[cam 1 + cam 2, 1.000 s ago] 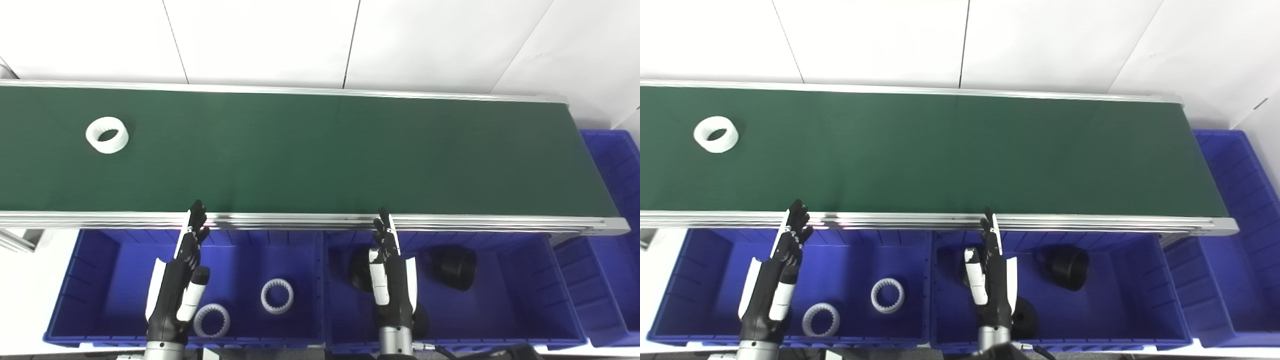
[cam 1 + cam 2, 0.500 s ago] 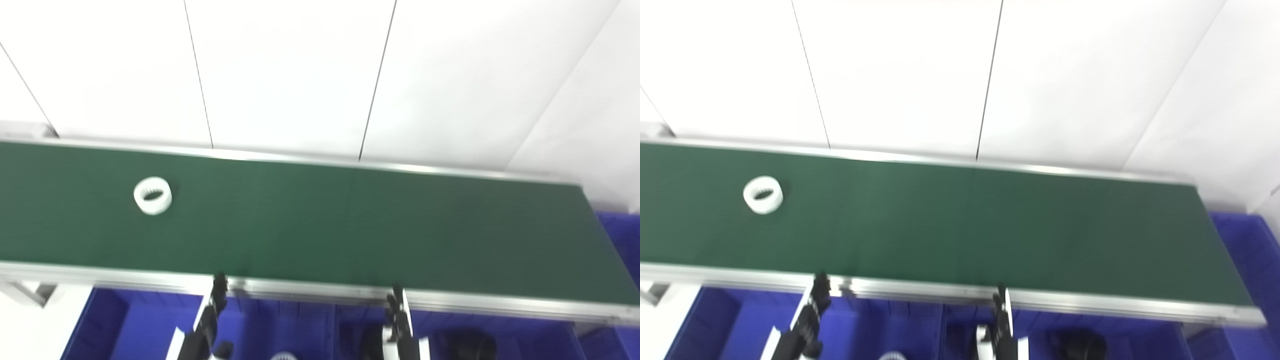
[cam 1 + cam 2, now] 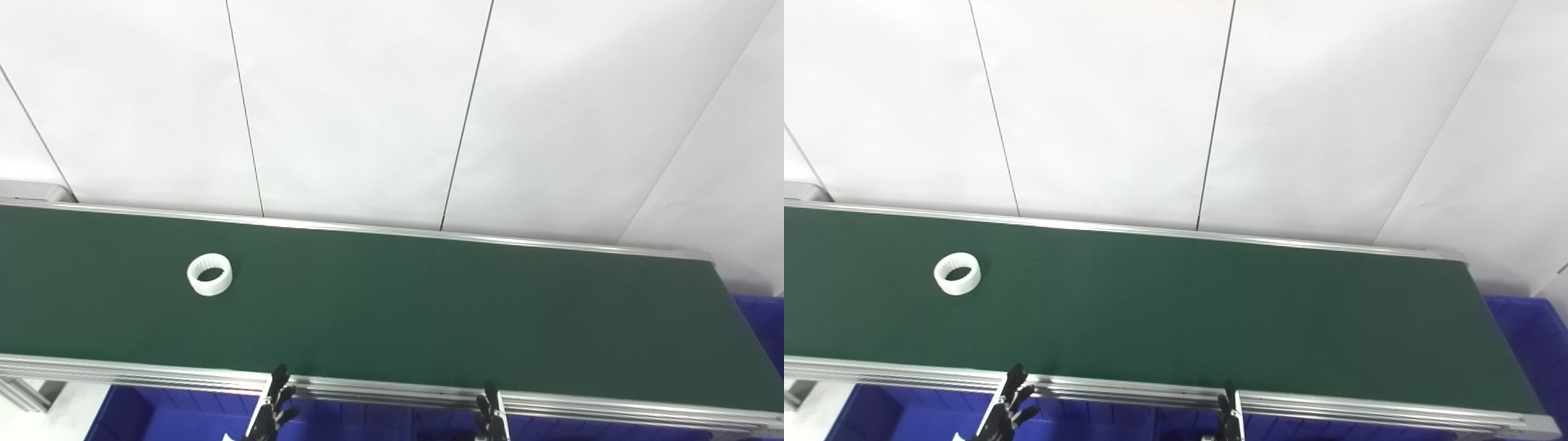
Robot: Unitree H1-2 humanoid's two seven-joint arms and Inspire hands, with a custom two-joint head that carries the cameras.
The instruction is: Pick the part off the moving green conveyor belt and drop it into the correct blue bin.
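Where visible, end bin (image 3: 1528, 331) fuller rightward

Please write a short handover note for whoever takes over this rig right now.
Left hand: only the fingertips show at the near rail, apart and holding nothing; it looks open.
Right hand: only the fingertips show at the bottom edge; open or shut cannot be told.
White toothed ring: lying flat on the green conveyor belt, left of centre, touched by neither hand.
Blue bins: mostly out of frame; only strips show below the near rail and at the far right.
Done: nothing visible yet.
Left: pick the ring off the belt, probably with the left hand, and drop it in the correct bin.
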